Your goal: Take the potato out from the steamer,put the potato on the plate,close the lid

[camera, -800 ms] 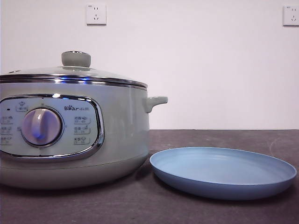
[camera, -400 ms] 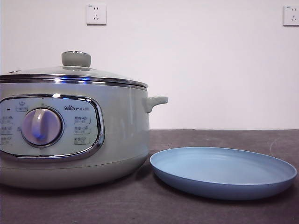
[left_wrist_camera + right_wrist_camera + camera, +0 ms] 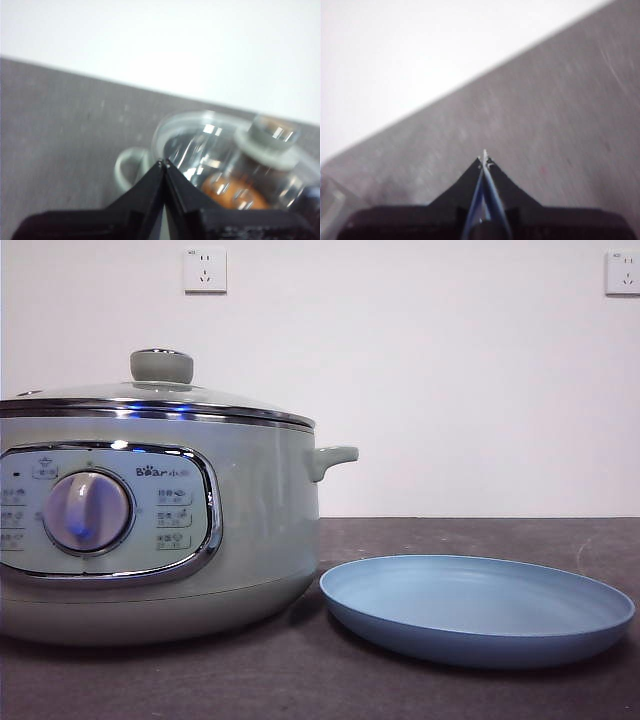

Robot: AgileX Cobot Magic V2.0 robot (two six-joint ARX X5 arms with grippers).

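The sage-green steamer (image 3: pixel 250 530) stands at the left of the front view with the glass lid (image 3: pixel 150 395) on it, its green knob (image 3: pixel 161 366) upright. The light blue plate (image 3: pixel 478 606) lies empty to its right. In the left wrist view the lid (image 3: pixel 200 137) and its knob (image 3: pixel 272 132) show from above, with the orange-brown potato (image 3: pixel 232 192) visible through the glass inside the pot. My left gripper (image 3: pixel 164 162) is shut and empty, above and beside the steamer. My right gripper (image 3: pixel 484 156) is shut and empty over bare dark table.
The dark grey table (image 3: pixel 470 535) runs back to a white wall with two sockets (image 3: pixel 205 270). The steamer's small side handle (image 3: pixel 332 457) points toward the plate. Neither arm shows in the front view.
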